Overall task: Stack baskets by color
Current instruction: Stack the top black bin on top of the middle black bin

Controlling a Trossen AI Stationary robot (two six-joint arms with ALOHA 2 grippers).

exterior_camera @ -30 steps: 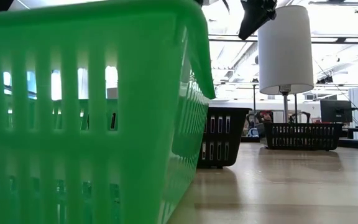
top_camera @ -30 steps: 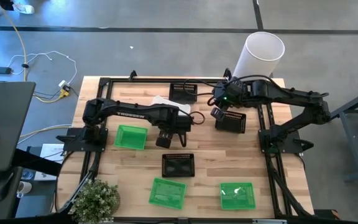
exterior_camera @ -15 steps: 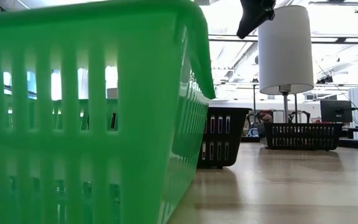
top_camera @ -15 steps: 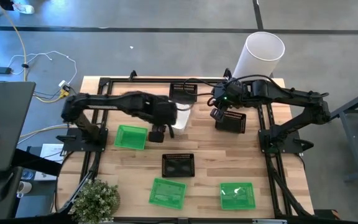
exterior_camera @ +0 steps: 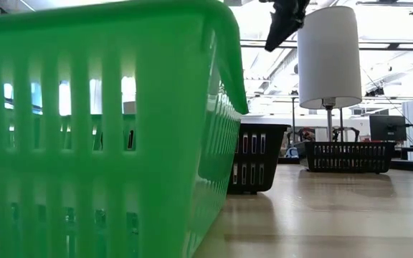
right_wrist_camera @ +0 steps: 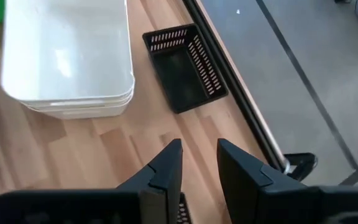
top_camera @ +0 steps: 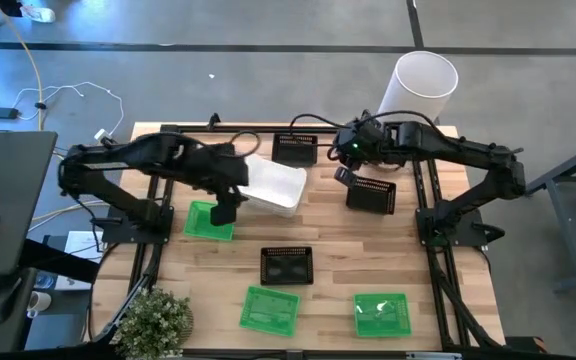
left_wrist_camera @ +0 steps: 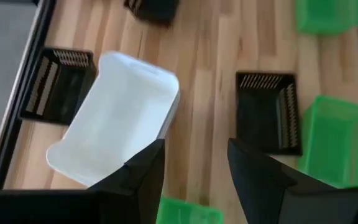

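Evidently the whites are done: the white stack sits nested at the far middle of the worktop, and both hands hang over it with nothing in them. The left hand, fingers spread apart, hovers above the green basket on the left side; the right hand, fingers parted with nothing between them, is raised between the far black basket and the black basket on the right. A third black basket lies in the middle, and two more green ones sit along the near edge, all well apart. The next move probably calls for closing on one rim and carrying that basket onto a same-coloured one. The worktop is pale wood plank in a dark frame, with a tall white cylinder at the far right corner, a small plant at the near left, and grey floor with loose cables beyond.
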